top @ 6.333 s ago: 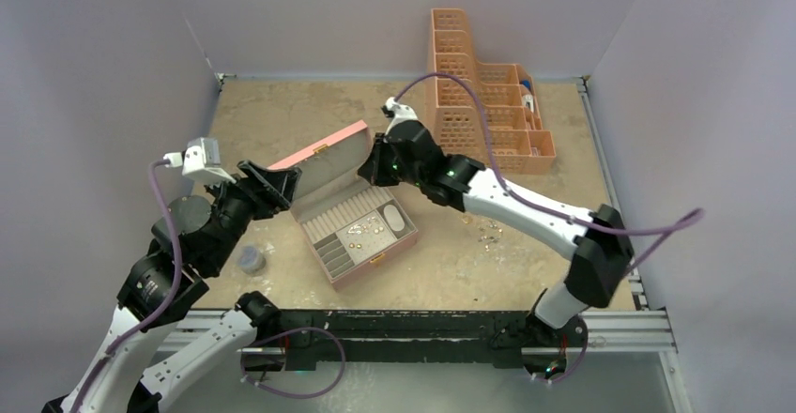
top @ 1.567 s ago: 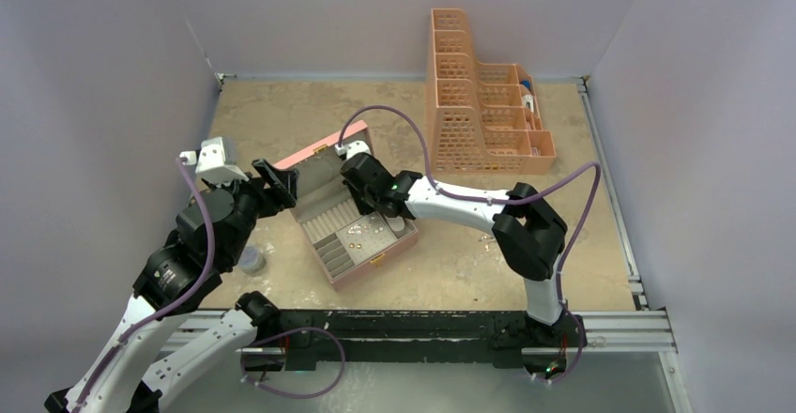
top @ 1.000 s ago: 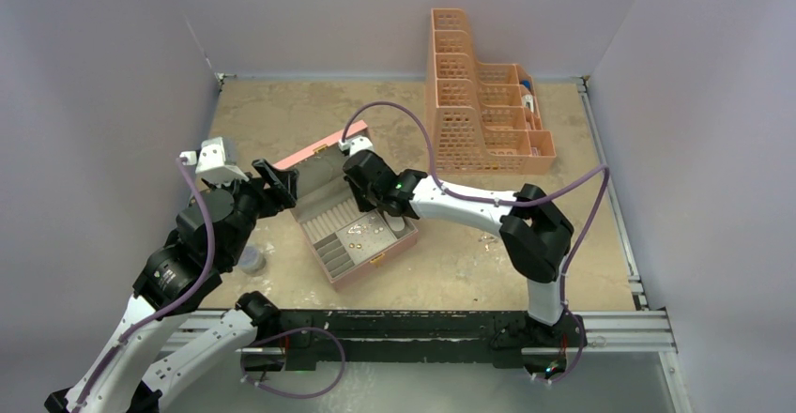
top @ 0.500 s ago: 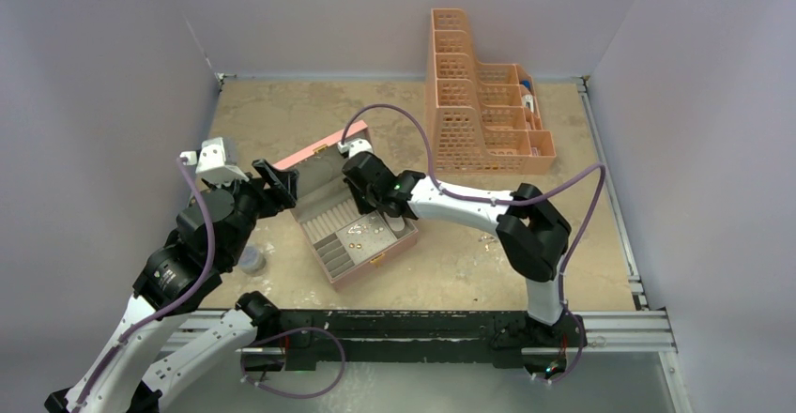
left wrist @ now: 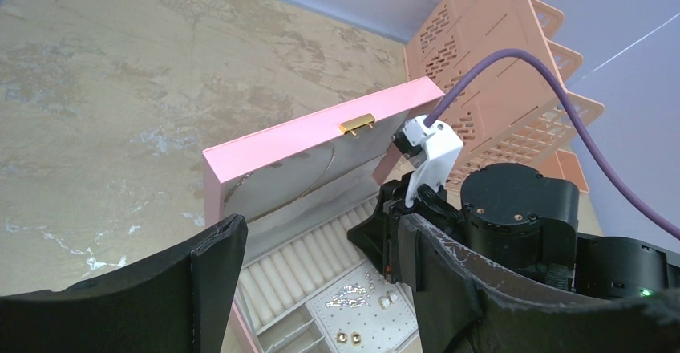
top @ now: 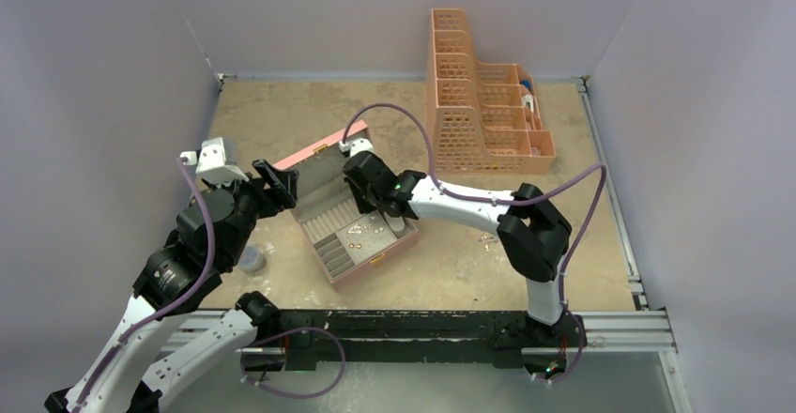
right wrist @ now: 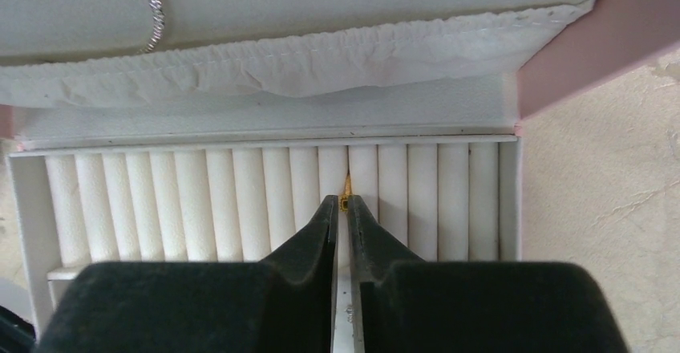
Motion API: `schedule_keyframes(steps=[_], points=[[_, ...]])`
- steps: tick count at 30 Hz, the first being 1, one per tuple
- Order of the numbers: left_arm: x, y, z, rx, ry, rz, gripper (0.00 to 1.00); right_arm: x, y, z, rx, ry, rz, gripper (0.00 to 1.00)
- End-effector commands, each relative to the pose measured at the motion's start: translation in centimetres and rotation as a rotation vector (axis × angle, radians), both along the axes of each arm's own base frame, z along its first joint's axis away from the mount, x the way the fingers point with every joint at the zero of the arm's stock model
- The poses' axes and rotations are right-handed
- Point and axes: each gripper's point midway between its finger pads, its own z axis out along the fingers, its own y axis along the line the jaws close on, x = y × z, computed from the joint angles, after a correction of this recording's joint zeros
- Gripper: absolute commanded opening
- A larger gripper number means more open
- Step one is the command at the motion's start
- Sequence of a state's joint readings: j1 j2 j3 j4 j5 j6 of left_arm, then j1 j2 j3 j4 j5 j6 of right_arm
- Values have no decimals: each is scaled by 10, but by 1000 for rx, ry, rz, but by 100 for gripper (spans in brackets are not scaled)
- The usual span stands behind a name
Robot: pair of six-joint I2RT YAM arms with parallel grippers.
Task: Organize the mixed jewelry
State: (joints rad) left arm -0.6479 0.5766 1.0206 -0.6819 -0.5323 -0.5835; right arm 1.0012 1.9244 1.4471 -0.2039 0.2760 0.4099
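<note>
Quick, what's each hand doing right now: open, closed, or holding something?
Left hand: open, holding nothing.
Right hand: closed on a tiny gold piece.

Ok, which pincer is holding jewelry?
The right pincer, pinching a tiny gold piece over the ring rolls; the left pincer stands wide open, empty.

Open pink box [left wrist: 321,140], jewelry [left wrist: 341,337] inside (gold, silver), orange rack [left wrist: 489,48]

The gold piece [right wrist: 346,191] pinched by the right tool [right wrist: 343,202] is too small for us to name, the overhead view hides that tool's tips beneath its own wrist, and the loose bits [top: 487,237] on the tabletop [top: 282,113] are mere specks to us.
</note>
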Motion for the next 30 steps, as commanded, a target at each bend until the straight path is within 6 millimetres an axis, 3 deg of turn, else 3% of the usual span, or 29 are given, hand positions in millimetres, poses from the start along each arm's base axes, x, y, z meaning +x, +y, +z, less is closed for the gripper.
schedule_keyframes(steps=[1,6,11,18,22,26,30], points=[[1,1,18,-33,-38,10,70,9,3,69,159,-100,-53,12],[0,-2,20,-43,-40,-8,70,4,-13,106,255,-141,-114,18],[0,-9,21,-60,-36,-37,70,0,-57,112,294,-161,-283,20],[1,-31,17,-81,-31,-137,70,5,-147,88,311,-80,-611,29],[7,-53,16,-82,-37,-225,71,6,-187,75,292,-68,-754,48],[12,-79,10,-75,7,-326,71,6,-216,47,234,-17,-844,53],[13,-98,-1,-98,52,-395,72,5,-229,16,160,32,-833,52]])
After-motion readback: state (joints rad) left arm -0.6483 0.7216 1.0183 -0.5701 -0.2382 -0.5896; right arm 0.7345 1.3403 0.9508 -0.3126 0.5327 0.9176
